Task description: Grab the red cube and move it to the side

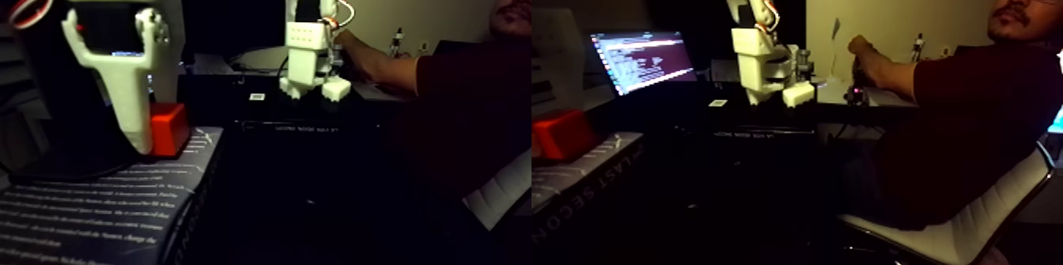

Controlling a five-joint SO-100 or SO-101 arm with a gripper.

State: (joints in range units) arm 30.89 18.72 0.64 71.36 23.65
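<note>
The red cube [172,128] rests on the far end of a dark book [95,205] with white print, in the left half of the fixed view. The same red cube [561,134] appears at the left edge of the right half. My white gripper [150,138] hangs close to the camera. One long finger [126,102] reaches down to the book against the cube's left face. A second white part stands behind and above the cube. The view does not show whether the jaws press on the cube.
A second white arm [308,54] stands on the dark desk behind, with a person's hand [348,43] behind it. The person sits at the right on a white-backed chair [973,229]. A lit laptop screen [641,58] glows behind the book. The book's edge drops off to the right.
</note>
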